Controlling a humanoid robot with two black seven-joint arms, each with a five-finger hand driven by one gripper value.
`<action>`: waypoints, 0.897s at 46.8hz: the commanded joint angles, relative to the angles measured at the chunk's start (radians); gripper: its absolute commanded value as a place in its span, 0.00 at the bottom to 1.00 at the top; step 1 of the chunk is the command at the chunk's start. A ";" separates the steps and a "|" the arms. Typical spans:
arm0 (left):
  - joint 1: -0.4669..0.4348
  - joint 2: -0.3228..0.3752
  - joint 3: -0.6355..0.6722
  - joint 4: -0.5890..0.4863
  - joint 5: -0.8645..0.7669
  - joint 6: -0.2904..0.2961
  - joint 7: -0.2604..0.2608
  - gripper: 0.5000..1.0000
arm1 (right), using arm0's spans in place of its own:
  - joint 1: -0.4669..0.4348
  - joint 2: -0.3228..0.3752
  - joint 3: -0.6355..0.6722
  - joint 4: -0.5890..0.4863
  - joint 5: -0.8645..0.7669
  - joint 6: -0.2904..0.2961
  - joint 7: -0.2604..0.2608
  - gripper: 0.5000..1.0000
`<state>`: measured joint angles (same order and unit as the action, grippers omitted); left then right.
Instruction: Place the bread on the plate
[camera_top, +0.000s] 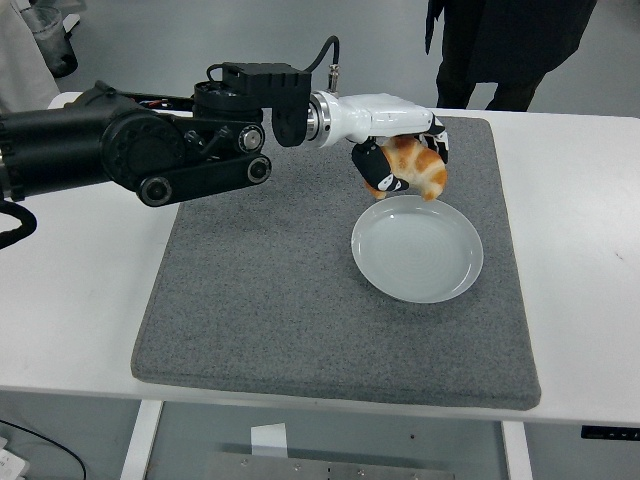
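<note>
we see the bread (418, 167), a golden-brown croissant-like roll with pale patches, held tilted in the air over the far edge of the plate (417, 249). the plate, round, pale and shallow, lies flat and bare right of centre.

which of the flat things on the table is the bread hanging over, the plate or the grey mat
The white plate: the bread, gripped in the left hand, hangs at the plate's far rim. The grey mat merely lies beneath the plate.
</note>
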<state>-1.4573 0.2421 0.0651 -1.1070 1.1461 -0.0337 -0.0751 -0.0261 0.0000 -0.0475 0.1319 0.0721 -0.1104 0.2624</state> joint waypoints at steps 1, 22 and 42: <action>0.015 -0.010 0.001 0.013 0.001 0.000 0.000 0.00 | 0.000 0.000 0.000 0.000 0.000 0.000 0.000 0.86; 0.080 -0.083 0.004 0.084 0.055 0.002 0.000 0.00 | 0.000 0.000 0.000 0.000 0.000 0.000 0.001 0.86; 0.144 -0.152 0.001 0.168 0.106 0.008 0.000 0.00 | 0.000 0.000 0.000 0.000 0.000 0.000 0.000 0.86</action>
<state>-1.3216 0.1012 0.0660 -0.9482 1.2513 -0.0277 -0.0751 -0.0261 0.0000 -0.0476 0.1319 0.0721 -0.1105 0.2628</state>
